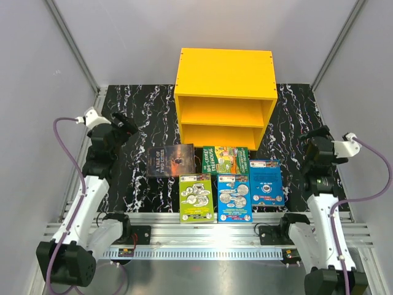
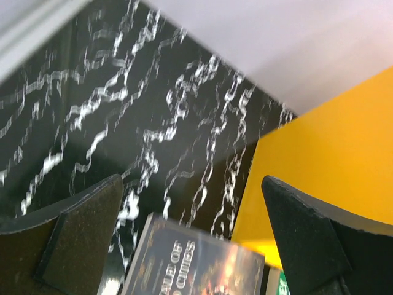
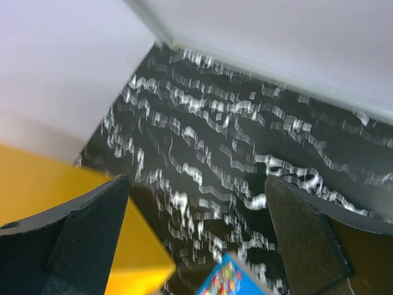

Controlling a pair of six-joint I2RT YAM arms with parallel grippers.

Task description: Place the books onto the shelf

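Note:
The yellow shelf (image 1: 225, 92) stands at the back middle of the mat, both compartments bare. Several books lie flat in front of it: a dark one (image 1: 171, 160), a green one (image 1: 225, 159) beside it, and nearer the rail another green one (image 1: 196, 198) and two blue ones (image 1: 234, 197) (image 1: 266, 182). My left gripper (image 1: 128, 125) hovers open at the left, apart from the books. Its wrist view shows the left gripper (image 2: 191, 181) off to the left of the dark book (image 2: 196, 264) and the shelf (image 2: 325, 153). My right gripper (image 1: 314, 136) (image 3: 196, 179) hangs open at the right, with a blue book's corner (image 3: 230, 279) below it.
A black marbled mat (image 1: 141, 110) covers the table. An aluminium rail (image 1: 202, 236) carrying both arm bases runs along the near edge. Grey walls close in the left, right and back. Purple cables (image 1: 61, 141) loop off each wrist.

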